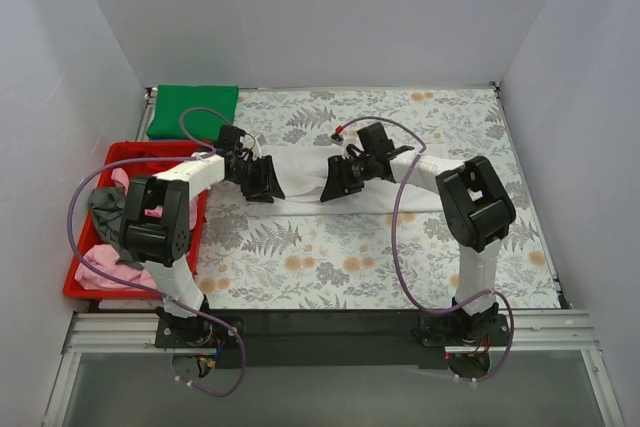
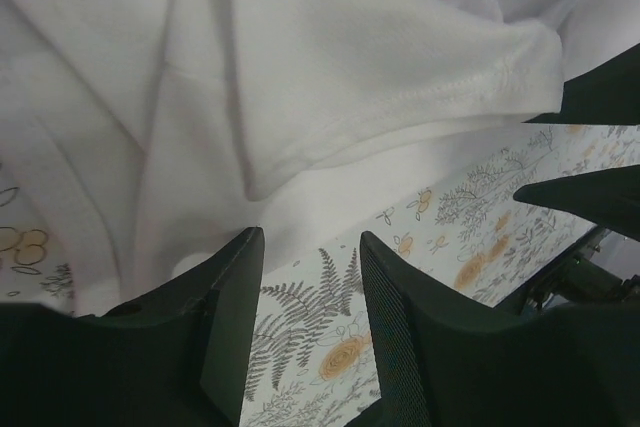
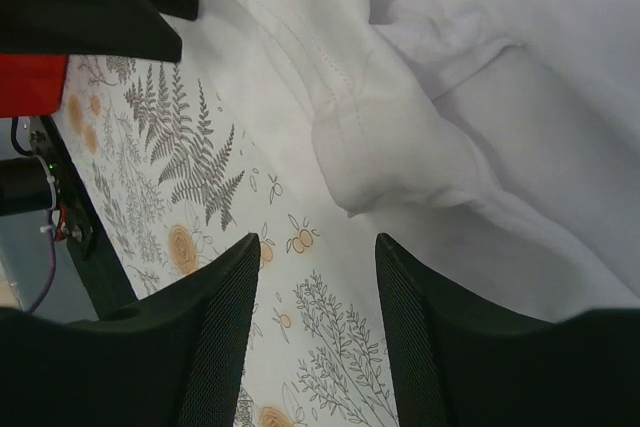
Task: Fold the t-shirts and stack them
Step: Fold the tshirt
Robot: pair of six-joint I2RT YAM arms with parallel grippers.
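The large white t-shirt point(image 1: 300, 169) lies in a folded strip across the middle of the floral cloth. It fills the top of the left wrist view point(image 2: 300, 77) and of the right wrist view point(image 3: 480, 97). My left gripper point(image 1: 262, 185) is open and empty at its left end, jaws over the shirt near its front edge. My right gripper point(image 1: 338, 185) is open and empty at the shirt's middle. A folded bright green t-shirt point(image 1: 192, 110) lies at the back left. Pink point(image 1: 100, 269) and grey point(image 1: 105, 209) t-shirts lie in the red bin. No red shirt shows.
The red plastic bin point(image 1: 85, 292) stands at the left edge of the table. The grey floral-patterned cloth point(image 1: 330, 257) covers the tabletop. White walls close in the back and both sides. A metal rail point(image 1: 320, 332) carries both arm bases at the near edge.
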